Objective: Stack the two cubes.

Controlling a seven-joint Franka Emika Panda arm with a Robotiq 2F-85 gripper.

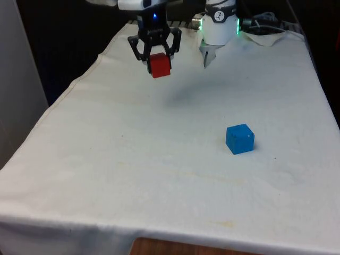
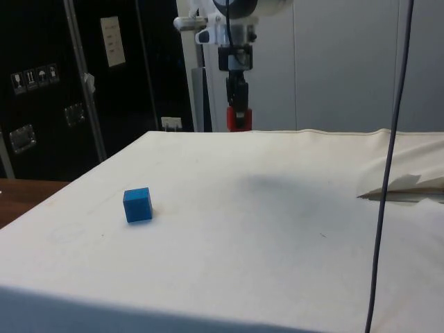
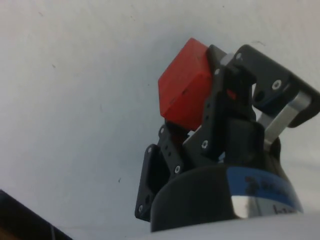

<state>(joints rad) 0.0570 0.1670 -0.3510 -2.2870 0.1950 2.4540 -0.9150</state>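
A red cube [image 1: 159,65] hangs well above the white cloth, held between the black fingers of my gripper [image 1: 157,57], which is shut on it. The side view shows the same red cube [image 2: 239,118] in the gripper [image 2: 238,111], high over the table's far part. In the wrist view the red cube [image 3: 184,91] sits tilted between the fingers [image 3: 217,85]. A blue cube [image 1: 239,138] rests on the cloth toward the front view's right, far from the gripper and nearer the camera; the side view has the blue cube [image 2: 137,205] at its left.
A crumpled fold of white cloth [image 1: 268,36] lies by the robot's base [image 1: 219,26]. A dark cable [image 2: 388,159] hangs down in the side view. A faint shadow [image 1: 183,95] marks the cloth below the gripper.
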